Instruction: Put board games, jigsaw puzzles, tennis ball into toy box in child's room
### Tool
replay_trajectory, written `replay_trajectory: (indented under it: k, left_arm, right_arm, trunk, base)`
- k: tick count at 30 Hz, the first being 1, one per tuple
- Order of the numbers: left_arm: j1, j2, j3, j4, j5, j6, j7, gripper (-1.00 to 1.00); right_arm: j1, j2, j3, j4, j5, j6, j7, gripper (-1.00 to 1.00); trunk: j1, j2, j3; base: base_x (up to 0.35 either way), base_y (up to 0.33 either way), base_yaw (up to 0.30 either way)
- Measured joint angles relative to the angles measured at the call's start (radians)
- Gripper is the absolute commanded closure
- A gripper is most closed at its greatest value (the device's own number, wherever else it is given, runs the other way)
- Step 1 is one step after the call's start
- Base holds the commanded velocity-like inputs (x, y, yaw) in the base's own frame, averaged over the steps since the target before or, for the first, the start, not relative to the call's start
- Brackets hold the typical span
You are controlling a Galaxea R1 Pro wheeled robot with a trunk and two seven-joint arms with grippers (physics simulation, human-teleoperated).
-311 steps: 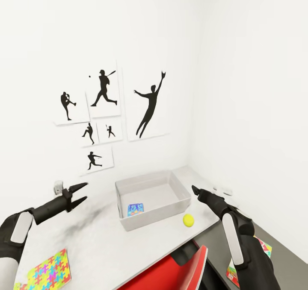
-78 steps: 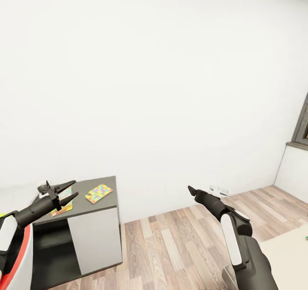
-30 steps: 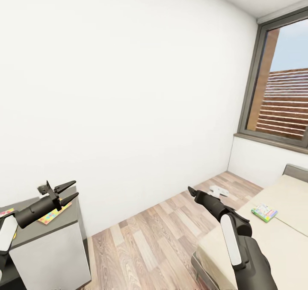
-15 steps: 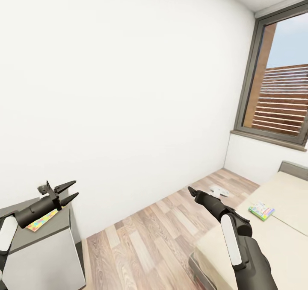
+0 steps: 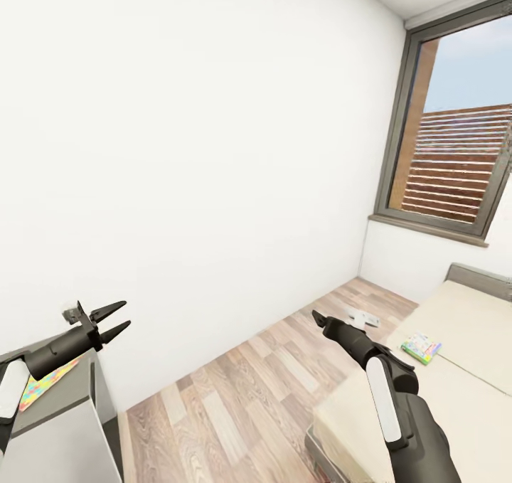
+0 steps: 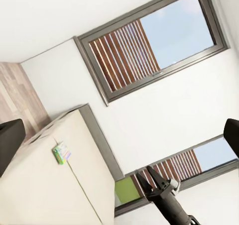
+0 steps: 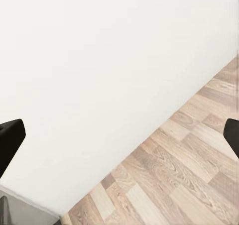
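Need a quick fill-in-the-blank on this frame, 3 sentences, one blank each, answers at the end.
1. The pale green board game lies on the cream-covered ____.
2. The left tool hangs with its fingers ____, holding nothing.
3. The colourful jigsaw puzzle lies on the dark grey top of the ____, below the left arm.

Missing words: bed; open; cabinet

Bare plank floor (image 5: 242,397) between cabinet (image 5: 64,426) and bed (image 5: 455,369).
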Motion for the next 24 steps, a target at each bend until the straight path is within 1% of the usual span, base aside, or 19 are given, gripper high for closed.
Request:
replay_trajectory:
  k: [5, 14, 18, 24]
  left_arm:
    - [0.0, 0.0, 0.0, 0.0, 0.0, 0.0, -0.001, -1.0]
    - [0.0, 0.0, 0.0, 0.0, 0.0, 0.0, 0.0, -1.0]
    - [0.0, 0.0, 0.0, -0.001, 0.0, 0.0, 0.001, -1.0]
    - [0.0, 0.0, 0.0, 0.0, 0.0, 0.0, 0.001, -1.0]
  right_arm:
    - [0.0, -0.001, -0.003, 0.0, 0.0, 0.001, 0.0, -1.0]
    - [0.0, -0.001, -0.005, 0.002, -0.002, 0.001, 0.0, -1.0]
    - [0.0, -0.001, -0.005, 0.002, -0.002, 0.001, 0.0, -1.0]
    - [0.0, -0.001, -0.006, 0.002, -0.002, 0.001, 0.001, -1.0]
  trunk:
    - [0.0, 0.0, 0.0]
    - [0.0, 0.0, 0.0]
    - [0.0, 0.0, 0.0]
    - [0.0, 0.0, 0.0]
  base:
    - [0.006, 0.028, -0.253]
    - [0.016, 0.139, -0.276]
    - [0.148, 0.17, -0.28]
    - [0.233, 0.172, -0.281]
